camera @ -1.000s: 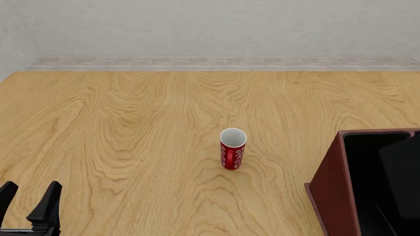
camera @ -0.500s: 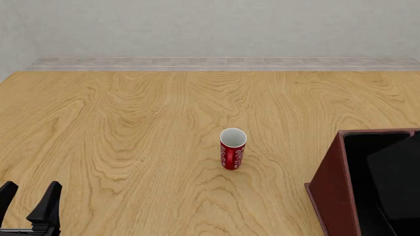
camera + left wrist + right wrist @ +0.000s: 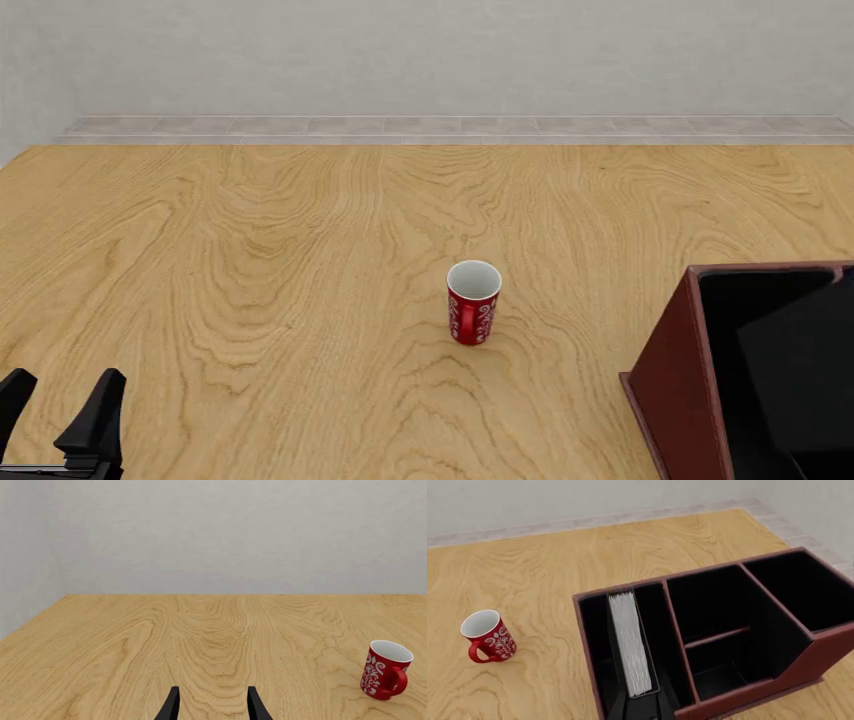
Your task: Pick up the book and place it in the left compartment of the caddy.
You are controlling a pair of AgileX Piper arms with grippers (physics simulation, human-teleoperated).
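The black book [image 3: 630, 645], white page block facing the camera, stands on edge inside the left compartment [image 3: 594, 635] of the dark red caddy [image 3: 747, 695]. My right gripper [image 3: 640, 711] is shut on the book's near end. In the front view the book [image 3: 801, 380] is a dark slab within the caddy [image 3: 674, 380] at the right edge. My left gripper [image 3: 64, 380] stands open at the table's near left corner, far from the caddy. Its fingers [image 3: 170, 707] hold nothing.
A red-and-white mug [image 3: 473, 302] stands upright mid-table, left of the caddy; it also shows as the mug [image 3: 385, 670] and the mug [image 3: 487, 637]. The caddy has more black bays [image 3: 714, 610] to the right of the book's bay.
In the front view the book has shifted left and lower inside the caddy. The left gripper and the mug have not moved.
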